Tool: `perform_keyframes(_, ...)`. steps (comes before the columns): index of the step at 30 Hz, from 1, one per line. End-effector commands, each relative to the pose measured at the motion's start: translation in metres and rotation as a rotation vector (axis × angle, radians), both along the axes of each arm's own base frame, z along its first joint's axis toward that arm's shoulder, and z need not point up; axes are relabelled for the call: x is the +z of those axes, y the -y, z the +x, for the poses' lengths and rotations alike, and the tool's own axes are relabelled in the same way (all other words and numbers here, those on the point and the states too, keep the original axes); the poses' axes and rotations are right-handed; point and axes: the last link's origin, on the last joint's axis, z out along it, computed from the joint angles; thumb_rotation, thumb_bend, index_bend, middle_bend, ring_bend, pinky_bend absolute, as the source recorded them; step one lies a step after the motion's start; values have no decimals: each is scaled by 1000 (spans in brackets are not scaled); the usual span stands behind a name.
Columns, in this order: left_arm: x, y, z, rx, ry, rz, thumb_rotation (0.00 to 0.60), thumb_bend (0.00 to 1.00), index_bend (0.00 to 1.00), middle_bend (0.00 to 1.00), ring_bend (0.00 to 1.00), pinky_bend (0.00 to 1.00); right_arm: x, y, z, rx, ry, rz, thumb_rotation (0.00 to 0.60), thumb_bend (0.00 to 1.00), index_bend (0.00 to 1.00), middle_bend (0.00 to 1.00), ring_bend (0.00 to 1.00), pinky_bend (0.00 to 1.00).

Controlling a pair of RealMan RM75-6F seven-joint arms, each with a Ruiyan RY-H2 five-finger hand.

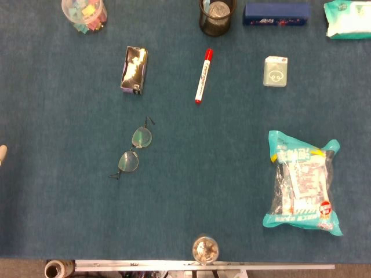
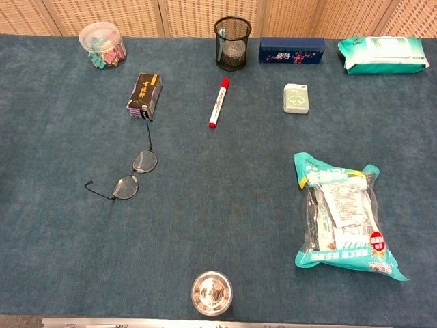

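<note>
- Head view: a small round shiny metal cup [image 1: 205, 249] sits at the near edge of the blue felt-covered table [image 1: 191, 191]; wire-rimmed glasses [image 1: 133, 150] lie mid-left. Only a fingertip of the left hand shows, at the left edge.
- Chest view: woven tan panels [image 2: 205, 15] back the table; no hands, so their state cannot be told.

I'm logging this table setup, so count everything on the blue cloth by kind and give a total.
Containers: 3 (clip tub, mesh cup, steel cup)
Boxes: 3 (black, navy, pale green)
Packets: 2 (wipes, snack bag)
Marker: 1
Glasses: 1
Total: 10
</note>
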Motion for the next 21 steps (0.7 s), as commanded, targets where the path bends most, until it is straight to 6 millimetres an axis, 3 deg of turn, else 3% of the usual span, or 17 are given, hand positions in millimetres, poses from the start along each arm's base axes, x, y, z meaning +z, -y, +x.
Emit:
perform_keyframes(1, -5, 1, -1, 13, -12, -21, 600, 216, 523, 524, 410, 580, -3, -1, -5, -9, 2, 12, 600, 369, 309, 325, 259, 356)
perform_keyframes(14, -18, 9, 20, -7, 44, -37, 600, 216, 494, 536, 415, 588, 0, 10, -8, 11, 39, 10, 600, 369, 309, 325, 259, 356)
perform_keyframes(18, -23, 11, 31, -46, 99, -55, 600, 215, 391, 439, 405, 588, 2, 15, -6, 28, 38, 10, 600, 369, 309, 325, 259, 356)
perform_keyframes(21, -26, 11, 39, -70, 153, -73, 600, 210, 316, 330, 341, 574, 5, 19, -4, 39, 38, 1, 600, 369, 309, 325, 259, 356)
